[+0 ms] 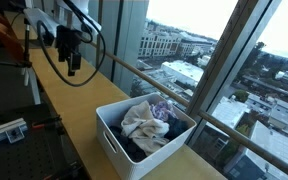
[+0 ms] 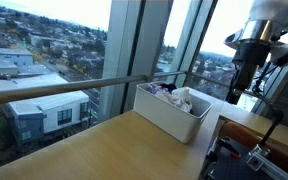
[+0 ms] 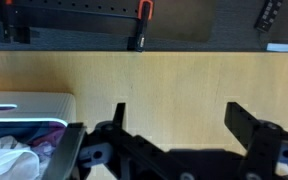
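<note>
White bin (image 1: 112, 142) of cloths (image 1: 144, 124) is sitting on counter (image 1: 76, 108); gripper (image 1: 72, 66) is hovering apart, wide open, holding nothing.

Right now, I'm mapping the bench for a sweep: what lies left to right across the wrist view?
white rectangular plastic bin holding crumpled cloths → black clamp with an orange handle → small black angled object at the top edge

1 bin (image 1: 117, 148) stands on the counter (image 1: 69, 95), close against the window rail (image 1: 159, 82), with a heap of cloths (image 1: 144, 122) lying in it. The gripper (image 1: 73, 68) hangs above the counter, well apart from the bin, farther along the same window side.
</note>
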